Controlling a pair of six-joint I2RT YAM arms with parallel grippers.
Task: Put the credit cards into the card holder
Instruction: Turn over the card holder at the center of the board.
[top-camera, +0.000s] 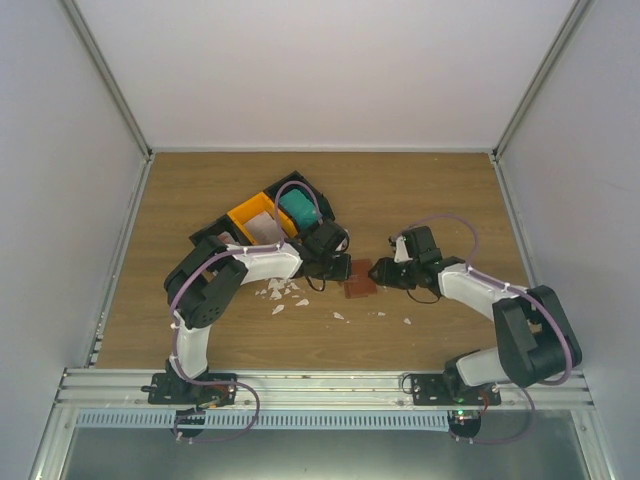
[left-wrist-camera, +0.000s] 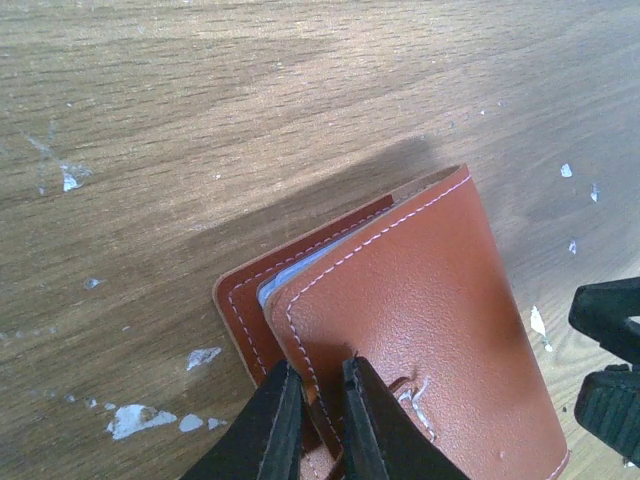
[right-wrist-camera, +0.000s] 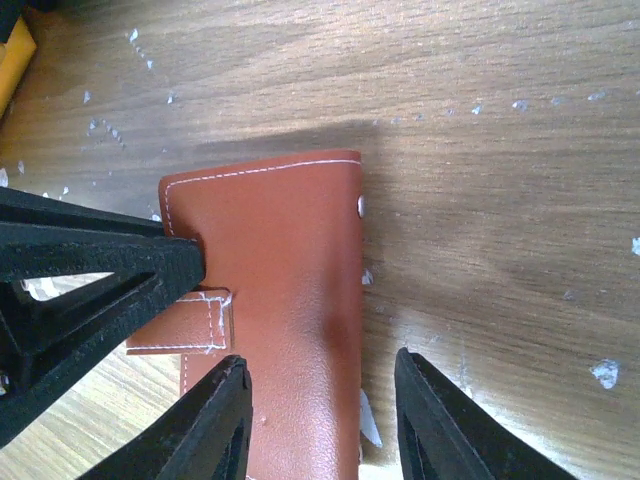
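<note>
The brown card holder lies on the table between both grippers. My left gripper is shut on the edge of its top flap. A light blue card edge shows between the flaps. My right gripper is open, with its jaws straddling the holder's other end, one over the leather and one over bare wood. A teal card and a whitish-grey card lie in the tray. No red-and-white card is in view.
The black-and-orange three-bin tray stands behind the left arm. White scraps lie scattered on the wood left of and in front of the holder. The left gripper fills the left side of the right wrist view.
</note>
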